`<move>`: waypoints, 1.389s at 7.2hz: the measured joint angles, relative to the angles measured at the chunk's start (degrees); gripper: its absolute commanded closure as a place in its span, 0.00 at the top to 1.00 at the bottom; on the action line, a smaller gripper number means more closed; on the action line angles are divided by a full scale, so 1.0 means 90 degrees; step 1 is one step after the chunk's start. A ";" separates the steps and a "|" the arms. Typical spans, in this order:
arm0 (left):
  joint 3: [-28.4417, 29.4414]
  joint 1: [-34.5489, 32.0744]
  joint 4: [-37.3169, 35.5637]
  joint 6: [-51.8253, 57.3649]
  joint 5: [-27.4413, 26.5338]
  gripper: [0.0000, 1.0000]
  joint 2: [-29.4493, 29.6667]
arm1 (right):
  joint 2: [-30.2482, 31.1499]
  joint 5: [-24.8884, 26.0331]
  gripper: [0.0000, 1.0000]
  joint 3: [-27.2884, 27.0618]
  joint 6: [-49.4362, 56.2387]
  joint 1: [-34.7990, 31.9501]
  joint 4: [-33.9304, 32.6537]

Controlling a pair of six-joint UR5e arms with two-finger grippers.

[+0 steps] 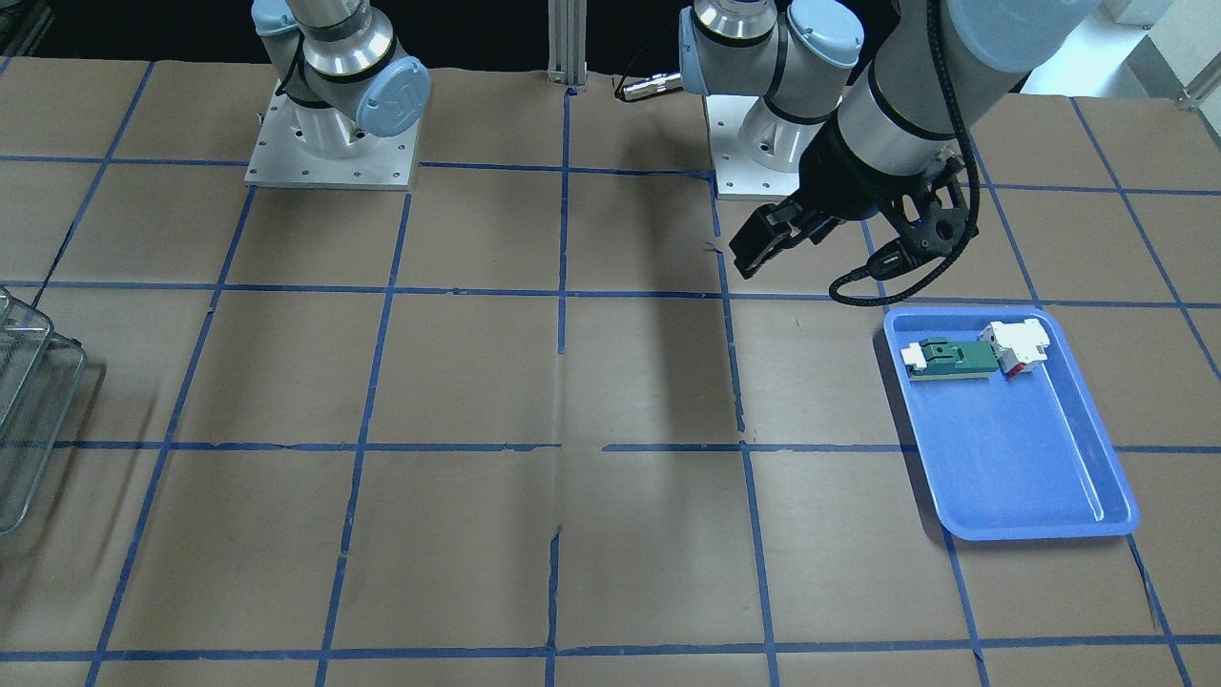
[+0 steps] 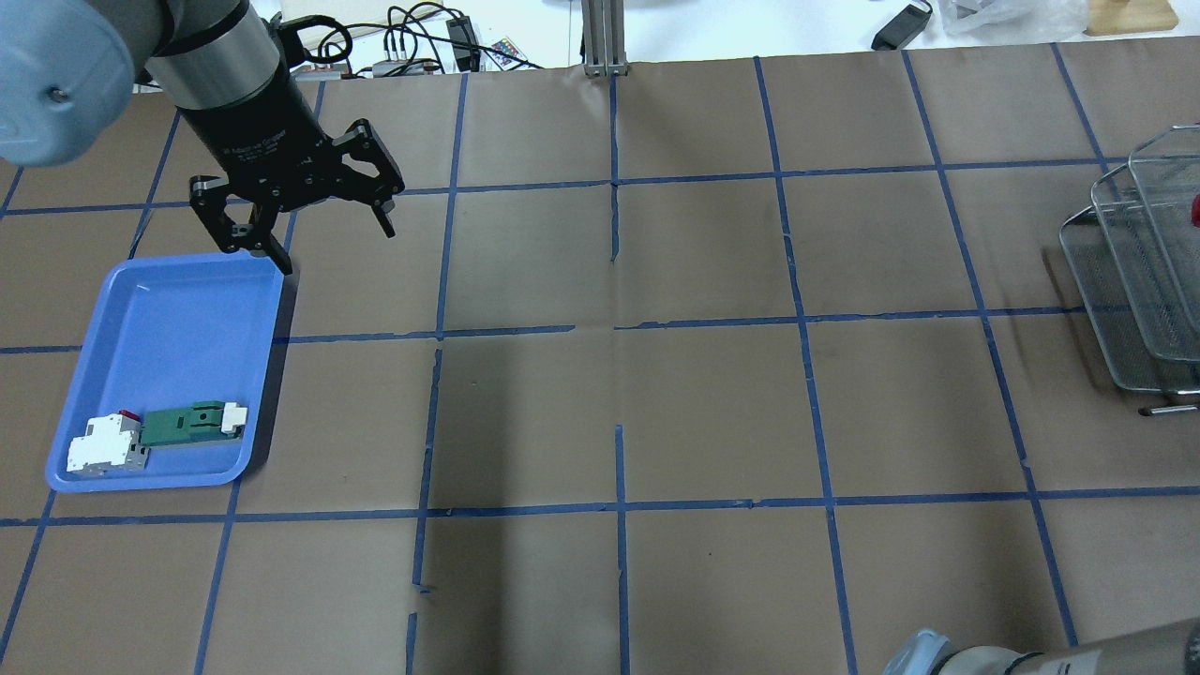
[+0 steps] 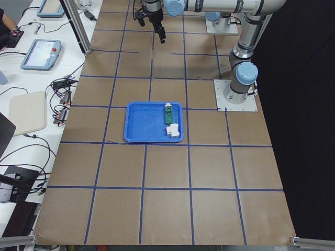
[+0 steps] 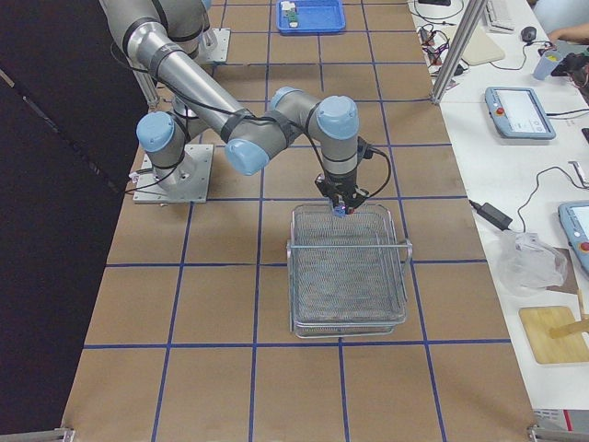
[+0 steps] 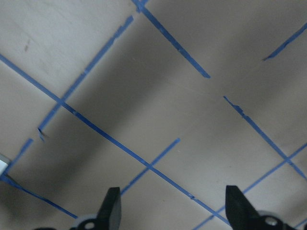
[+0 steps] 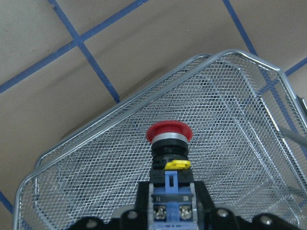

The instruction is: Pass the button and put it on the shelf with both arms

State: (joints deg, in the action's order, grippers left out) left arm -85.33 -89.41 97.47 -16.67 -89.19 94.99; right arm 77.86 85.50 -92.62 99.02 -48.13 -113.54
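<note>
Red plastic is showing clearest in the right wrist view, where the button [image 6: 169, 134] is sitting in the right tool [image 6: 172, 191]. The black fingers are closing on its bluish rear block, and the mushroom cap is pointing out over the mesh. Most of the tool is running off the bottom of that picture, so only the inner faces of the fingers are showing.

From the desk's right end, the same tool is hanging over the near-robot end of the shelf [image 4: 350, 267], but it is too small there to tell whether the button is touching the wire. The overhead view is cropping the shelf at its right edge. The button is appearing there as no more than a red speck on the border, with the right tool out of view.

The left tool [image 2: 335, 247] is hovering beside the far corner of the blue tray [image 2: 169, 267], with its fingers spread wide and gripping nothing. Only its two fingertips are entering the left wrist view, above the taped brown desk [image 2: 712, 403]. A green-and-white part [image 2: 192, 424] and a white-and-red block [image 2: 103, 445] are lying side by side at the tray's near end.
</note>
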 measured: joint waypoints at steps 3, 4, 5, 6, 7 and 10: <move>-0.0005 0.0016 -0.0580 0.1275 -0.0213 1.00 0.0089 | -0.0066 -0.0124 1.00 -0.0001 -0.0101 0.0032 -0.0079; -0.0008 0.0015 -0.0727 0.1410 -0.0214 1.00 0.0106 | 0.0032 -0.0110 1.00 -0.0024 -0.0308 0.0003 -0.0039; -0.0010 0.0014 -0.0800 0.1464 -0.0211 1.00 0.0118 | 0.0207 -0.0111 1.00 -0.0061 -0.0794 -0.0131 0.0119; -0.0011 0.0013 -0.0826 0.1482 -0.0208 1.00 0.0118 | 0.0457 -0.0096 1.00 -0.0087 -0.1463 -0.0428 0.0421; -0.0011 0.0013 -0.0835 0.1488 -0.0208 1.00 0.0120 | 0.0715 0.0002 1.00 -0.0122 -0.2206 -0.0807 0.0742; -0.0011 0.0004 -0.0839 0.1490 -0.0213 1.00 0.0094 | 0.1342 0.0320 1.00 -0.0225 -0.4777 -0.2118 0.1558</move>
State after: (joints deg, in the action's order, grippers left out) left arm -85.43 -89.38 89.92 -3.26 -91.11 95.83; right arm 89.94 88.37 -94.64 56.03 -67.19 -99.52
